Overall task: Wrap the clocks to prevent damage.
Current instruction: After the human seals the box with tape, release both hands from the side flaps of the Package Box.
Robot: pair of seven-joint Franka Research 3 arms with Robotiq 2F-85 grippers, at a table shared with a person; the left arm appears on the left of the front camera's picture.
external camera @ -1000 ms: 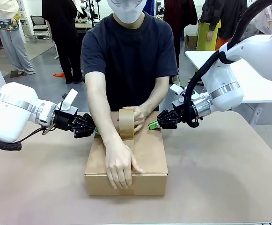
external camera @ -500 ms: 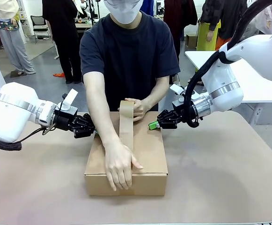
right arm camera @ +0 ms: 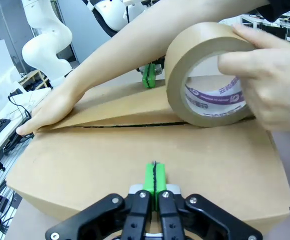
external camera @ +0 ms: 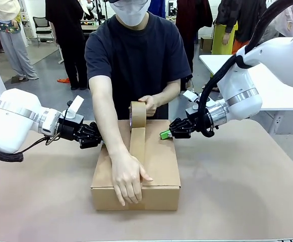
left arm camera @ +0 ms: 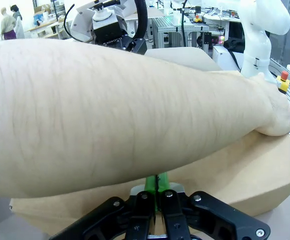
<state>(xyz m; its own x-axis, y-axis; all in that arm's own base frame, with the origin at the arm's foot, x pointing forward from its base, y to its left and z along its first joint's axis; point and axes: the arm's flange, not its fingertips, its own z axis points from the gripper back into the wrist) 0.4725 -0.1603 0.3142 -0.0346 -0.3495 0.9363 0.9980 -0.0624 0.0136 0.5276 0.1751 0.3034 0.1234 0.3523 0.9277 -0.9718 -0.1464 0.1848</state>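
Observation:
A closed cardboard box (external camera: 159, 161) lies on the table; the clocks are out of view. A person draws a brown tape roll (external camera: 138, 115) toward the box's far edge, leaving a tape strip (external camera: 136, 143) along the lid seam. Their other hand (external camera: 128, 179) presses the strip down at the near edge. My left gripper (external camera: 102, 142) is shut, its tips at the box's left side. My right gripper (external camera: 163, 134) is shut, its tips on the lid's far right corner. In the left wrist view, the person's forearm (left arm camera: 110, 115) crosses above the gripper (left arm camera: 156, 187). The right wrist view shows the gripper (right arm camera: 154, 175) resting on the lid near the roll (right arm camera: 204, 80).
The brown table (external camera: 237, 191) has free room to the right, left and front of the box. A white table (external camera: 272, 91) stands at the back right. Other people stand farther back on the floor.
The person's hand has pulled the tape roll from the middle of the lid back to the far edge, lengthening the strip. Both arms have stayed still.

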